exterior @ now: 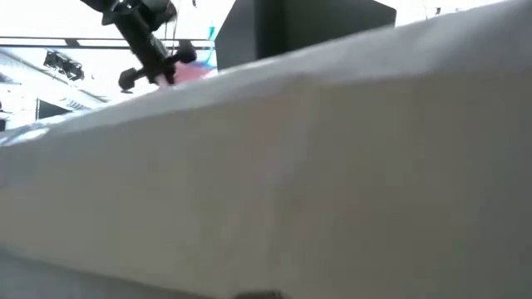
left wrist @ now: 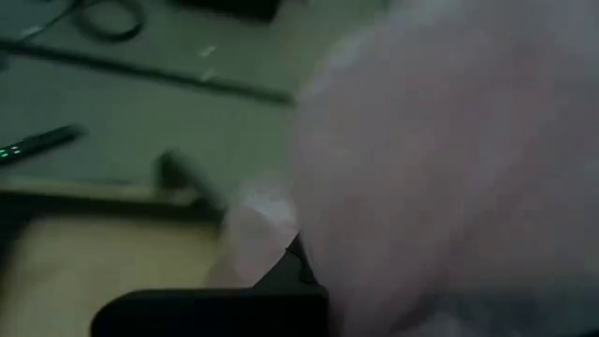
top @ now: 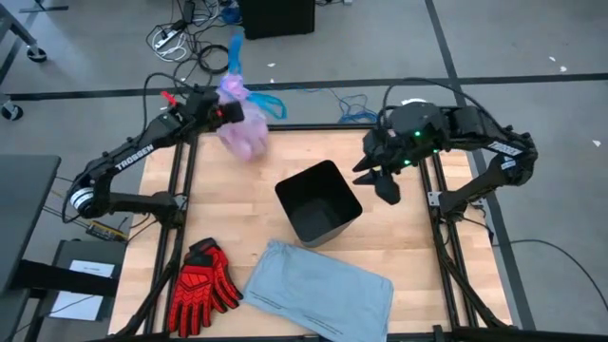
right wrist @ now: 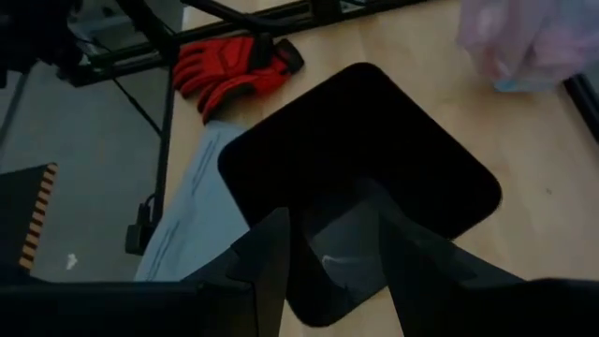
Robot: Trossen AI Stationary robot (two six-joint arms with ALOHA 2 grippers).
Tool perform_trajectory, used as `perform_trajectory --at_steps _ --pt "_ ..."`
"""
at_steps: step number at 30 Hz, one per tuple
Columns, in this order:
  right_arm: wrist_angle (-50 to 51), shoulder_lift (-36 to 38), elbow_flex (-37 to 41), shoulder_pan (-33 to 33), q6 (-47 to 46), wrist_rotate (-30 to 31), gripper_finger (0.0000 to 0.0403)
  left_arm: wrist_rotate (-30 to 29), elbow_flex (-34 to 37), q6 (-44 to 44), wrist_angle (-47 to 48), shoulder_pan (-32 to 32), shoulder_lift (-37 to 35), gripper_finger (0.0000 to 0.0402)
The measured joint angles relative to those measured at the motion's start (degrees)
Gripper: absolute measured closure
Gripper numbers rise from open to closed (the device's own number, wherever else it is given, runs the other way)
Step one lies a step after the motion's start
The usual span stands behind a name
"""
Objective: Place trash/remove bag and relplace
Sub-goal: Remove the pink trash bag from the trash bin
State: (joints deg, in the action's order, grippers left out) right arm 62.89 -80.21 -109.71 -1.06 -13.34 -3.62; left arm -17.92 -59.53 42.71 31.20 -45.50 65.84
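Note:
My left gripper (top: 226,113) is over the table's far left corner, shut on the pink-lavender bag (top: 243,135). The bag's blue ties (top: 236,49) trail off past the far edge. In the left wrist view the bag (left wrist: 449,159) fills most of the picture. My right gripper (top: 382,182) hangs open just right of the black bin (top: 318,201), which stands unlined mid-table; its wrist view looks down into the bin (right wrist: 360,159). The grey-blue replacement liner (top: 318,290) lies folded flat near the near edge. No loose trash shows. My left gripper holds the bag at its gathered top (top: 234,106), near the blue ties, coming angled down from the table's left. The bag's bulging body (top: 245,141) hangs beside and below the fingers. The gripper and the plastic hide the contact itself, so layers cannot be told.
Red gloves (top: 201,280) lie at the near left corner, left of the liner. Cables (top: 190,43) sprawl on the floor beyond the far edge. Something pale (exterior: 316,183) close to the low camera blocks nearly all of its view. Bare wood lies between bin and bag.

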Motion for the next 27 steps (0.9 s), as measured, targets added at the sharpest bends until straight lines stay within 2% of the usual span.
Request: perform_trajectory --at_steps 4,7,17,20,22,27 --pt "-0.6 -1.1 0.0 0.0 0.0 1.2 0.0250 -2.3 2.5 -3.6 11.6 -1.1 -0.6 0.0401" --pt "-0.7 -1.3 0.0 -0.1 -0.1 2.9 0.0250 -2.6 7.5 -3.7 15.2 -3.0 -1.7 0.0401" --pt "-3.8 -1.3 0.0 1.1 0.8 5.8 0.0251 1.8 22.3 -5.0 15.2 -6.7 -3.2 0.0401" --pt "-4.8 -1.3 0.0 2.4 1.1 5.7 0.0251 2.1 23.4 -5.2 14.9 -6.6 -3.2 0.0396" --pt "-5.6 -1.3 0.0 3.2 1.4 5.6 0.0251 2.1 23.3 -8.4 15.0 -6.6 -3.3 0.0385" --pt "-5.6 -1.3 0.0 4.9 0.9 5.6 0.0251 -0.3 20.7 -17.2 16.0 -6.6 -3.3 0.0332"
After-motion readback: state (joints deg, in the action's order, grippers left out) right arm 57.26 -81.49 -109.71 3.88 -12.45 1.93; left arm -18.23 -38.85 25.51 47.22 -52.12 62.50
